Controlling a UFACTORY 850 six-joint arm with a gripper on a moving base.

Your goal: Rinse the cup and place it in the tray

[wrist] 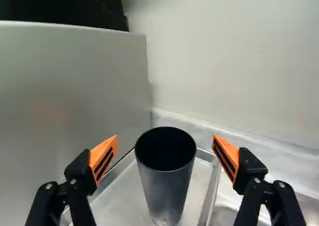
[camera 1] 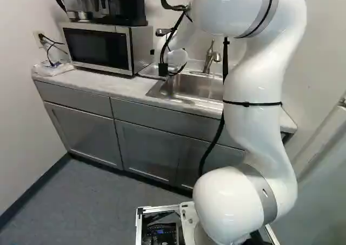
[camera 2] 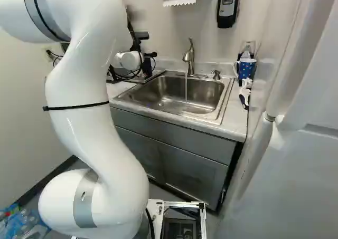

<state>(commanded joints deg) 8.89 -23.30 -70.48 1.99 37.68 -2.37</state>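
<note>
smooth pale wall [wrist: 239,61] behind a dark cylindrical cup [wrist: 167,191], upright on shiny metal tray [wrist: 124,198], orange-padded jaws wide apart

A pale marbled countertop [camera 1: 111,85] bears a boxy silver-framed microwave [camera 1: 98,49], a shallow rectangular metal tray [wrist: 124,201] and crumpled plastic wrapping [camera 1: 50,68].

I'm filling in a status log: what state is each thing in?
Gripper: open
Cup: upright in the tray, ungripped; inside too dark to tell
Tray: lying flat, holding the cup
Faucet: running
Microwave: door shut
Cabinet doors: shut
Blue mug: upright
</note>
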